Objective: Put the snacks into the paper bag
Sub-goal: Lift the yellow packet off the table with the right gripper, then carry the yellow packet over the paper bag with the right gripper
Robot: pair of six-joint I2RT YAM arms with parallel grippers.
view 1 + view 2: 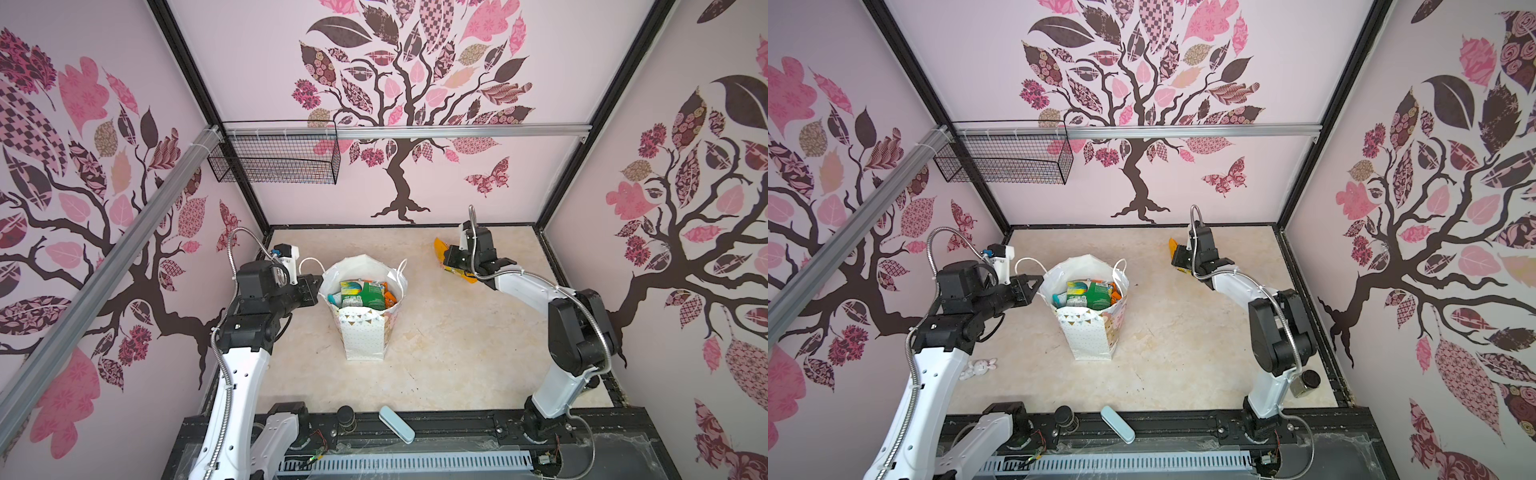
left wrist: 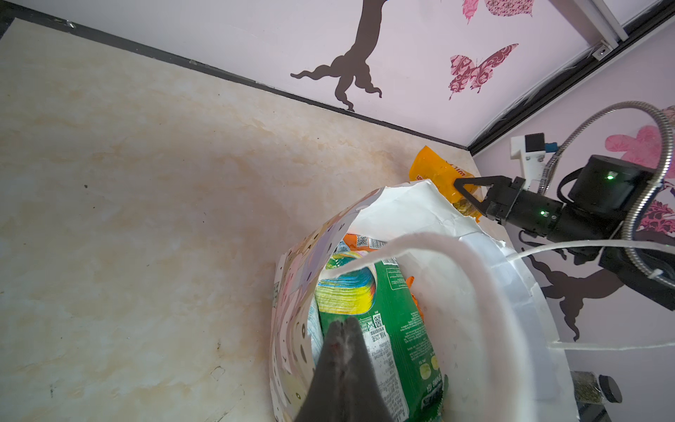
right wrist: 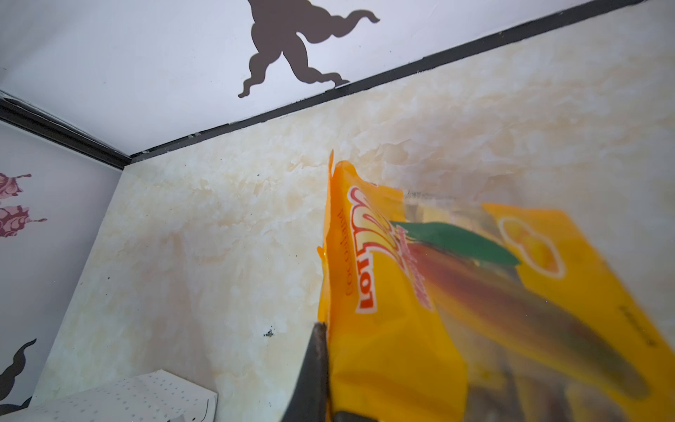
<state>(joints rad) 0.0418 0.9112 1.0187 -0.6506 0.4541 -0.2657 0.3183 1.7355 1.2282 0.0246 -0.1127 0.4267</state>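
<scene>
"While the left arm reaches level across to the paper bag (image 1: pixel 361 336), where does the left gripper (image 1: pixel 316 286) sit?"

"Right at the bag's left rim, jaws pressed together. I can't tell whether any paper is pinched."

"And the right arm?"

"Elbow high, forearm stretched toward the back wall, wrist dipped. The right gripper (image 2: pixel 461 186) has its jaws clamped on an orange-yellow packet (image 3: pixel 383 292), over the worktop (image 1: pixel 457 353), well apart from the bag. The other snacks (image 1: pixel 368 295) stand inside the bag."
</scene>
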